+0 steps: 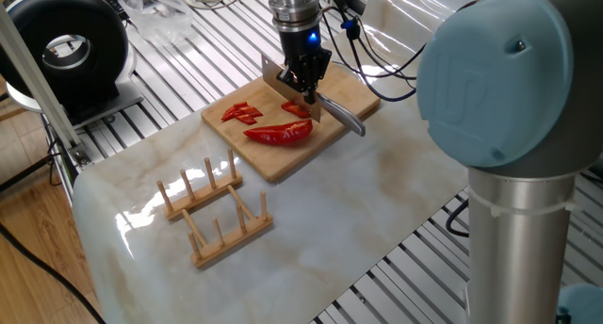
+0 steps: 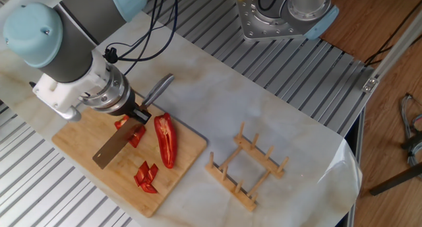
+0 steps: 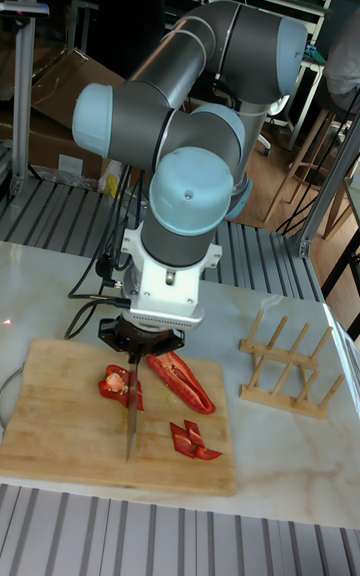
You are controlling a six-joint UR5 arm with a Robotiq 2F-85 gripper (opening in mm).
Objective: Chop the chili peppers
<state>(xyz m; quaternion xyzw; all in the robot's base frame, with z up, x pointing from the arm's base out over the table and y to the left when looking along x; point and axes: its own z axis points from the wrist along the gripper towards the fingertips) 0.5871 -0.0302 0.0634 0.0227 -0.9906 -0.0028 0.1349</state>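
I read the gripper as clamped on the knife. Directly beneath its blade lies a partly cut chili piece. Beyond that, small cut bits are done; one long half alongside remains whole. Roughly half outstanding.
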